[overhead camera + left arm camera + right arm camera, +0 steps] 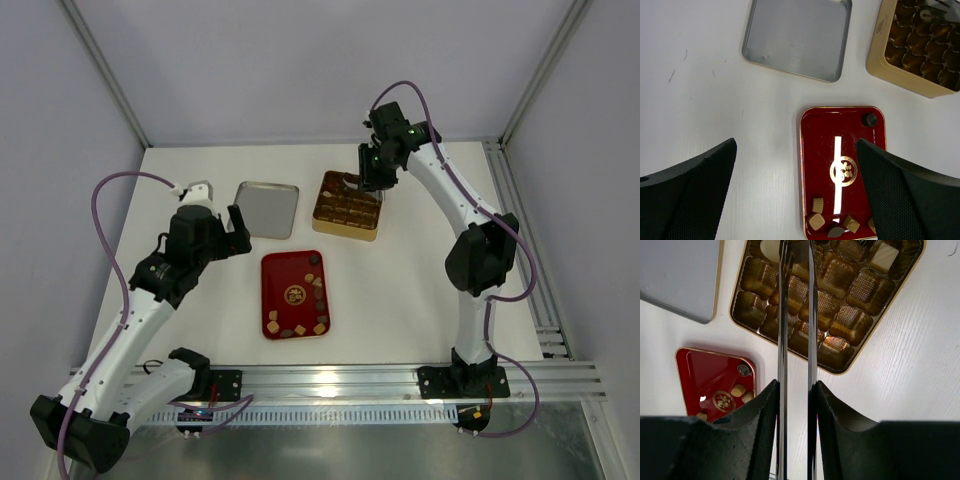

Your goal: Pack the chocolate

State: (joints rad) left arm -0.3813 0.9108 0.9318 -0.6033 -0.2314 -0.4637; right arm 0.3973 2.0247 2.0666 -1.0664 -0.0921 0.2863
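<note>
Chocolate pieces [316, 290], dark and tan, lie along the right and near edges of the red tray [290, 270]. In the left wrist view, tan cubes [816, 220] sit at the tray's near end and a dark piece [870, 119] in its far corner. My left gripper [796, 145] hangs open to the left of the tray, holding nothing. My right gripper [796, 387] is shut on metal tongs [783, 315], whose tips reach over the gold tin [862, 287]. A whitish piece [770, 247] lies in a compartment beside the tong tips. A pale square piece [883, 256] sits in another compartment.
The tin's silver lid [267, 208] lies open side up, left of the gold tin [345, 232] and beyond the tray. The left gripper [220, 203] is just left of the lid. The right gripper [368, 175] is over the tin's far edge. Frame posts stand at the back corners.
</note>
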